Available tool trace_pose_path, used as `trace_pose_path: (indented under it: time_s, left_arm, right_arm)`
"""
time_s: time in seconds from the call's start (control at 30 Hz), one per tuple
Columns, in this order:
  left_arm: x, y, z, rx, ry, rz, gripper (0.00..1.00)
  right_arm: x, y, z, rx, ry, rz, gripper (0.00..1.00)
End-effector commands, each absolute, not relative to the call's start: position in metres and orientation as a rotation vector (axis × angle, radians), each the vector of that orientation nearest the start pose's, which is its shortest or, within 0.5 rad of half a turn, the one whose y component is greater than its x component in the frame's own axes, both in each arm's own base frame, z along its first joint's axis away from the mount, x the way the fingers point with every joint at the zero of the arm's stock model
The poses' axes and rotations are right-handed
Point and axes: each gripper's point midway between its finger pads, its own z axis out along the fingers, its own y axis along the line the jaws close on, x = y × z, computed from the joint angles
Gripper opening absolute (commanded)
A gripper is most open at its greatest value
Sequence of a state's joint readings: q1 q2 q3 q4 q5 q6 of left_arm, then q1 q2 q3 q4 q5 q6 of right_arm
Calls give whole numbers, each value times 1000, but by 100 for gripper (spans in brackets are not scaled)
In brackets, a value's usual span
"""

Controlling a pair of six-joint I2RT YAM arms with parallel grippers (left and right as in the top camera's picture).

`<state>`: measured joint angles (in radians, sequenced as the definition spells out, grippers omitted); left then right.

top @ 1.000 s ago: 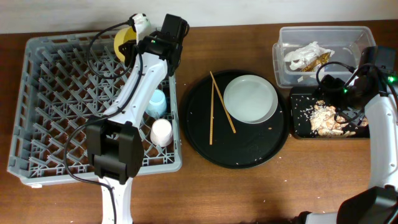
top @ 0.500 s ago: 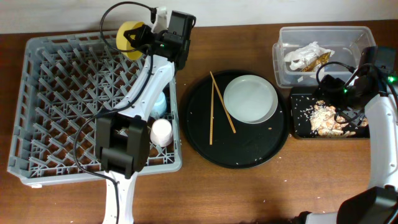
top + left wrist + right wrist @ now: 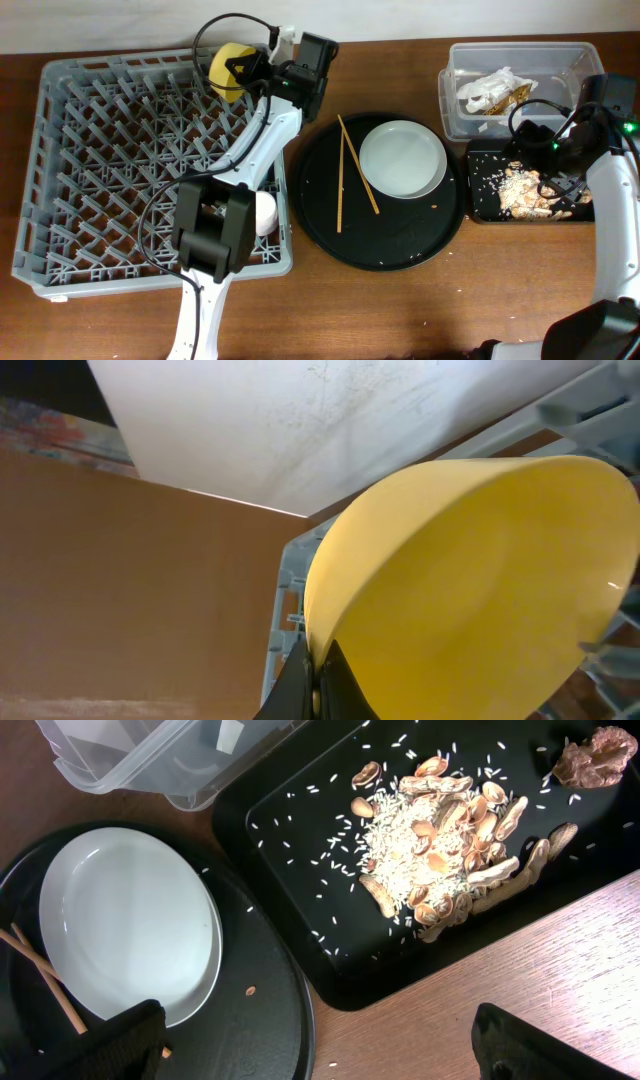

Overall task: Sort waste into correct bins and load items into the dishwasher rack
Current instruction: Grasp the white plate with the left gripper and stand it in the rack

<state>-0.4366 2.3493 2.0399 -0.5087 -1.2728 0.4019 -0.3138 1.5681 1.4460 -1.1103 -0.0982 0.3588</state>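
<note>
My left gripper (image 3: 262,68) is shut on the rim of the yellow bowl (image 3: 228,70), held tilted over the far right corner of the grey dishwasher rack (image 3: 60,180); the left wrist view shows the fingers (image 3: 318,682) pinching the bowl (image 3: 480,590). A white cup (image 3: 266,212) stands in the rack by its right wall, partly hidden by the arm. The white plate (image 3: 403,159) and chopsticks (image 3: 343,170) lie on the round black tray (image 3: 330,215). My right gripper (image 3: 320,1050) is open and empty, beside the shallow black tray (image 3: 483,205) of food scraps (image 3: 525,190). The clear tub (image 3: 455,100) holds napkins (image 3: 490,90).
The round black tray (image 3: 260,990) touches the shallow tray (image 3: 300,850) in the right wrist view, where the plate (image 3: 125,925) and scraps (image 3: 440,830) also show. Bare wooden table lies along the front edge.
My left gripper has carried the yellow bowl rightward along the rack's far edge. The light blue cup is now hidden under the arm. The right arm has not moved.
</note>
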Motion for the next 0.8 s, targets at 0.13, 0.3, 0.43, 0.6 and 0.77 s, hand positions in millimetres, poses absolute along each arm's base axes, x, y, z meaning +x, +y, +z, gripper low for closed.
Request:
trace_pose_path:
  time_s: [0.13,0.3,0.43,0.6,0.77]
  left_arm:
    - [566,-150,159,438,2092,1146,51]
    - [555,-205,139,564,2143,912,56]
    - [533,-273,153,682,2244,484,57]
    - [469,-360,121,843,2487,-459,45]
    - [469,-356,47,863,2605,-330,44]
  right_arm:
    - [341,-93,181,894,2640,155,98]
    - [341,-93,181,894,2640,155,98]
    - [341,-93,181,894,2640,155,98]
    - [341,-93,181,894,2640,155,98]
    - [341,-93,181,895,2640,155,98]
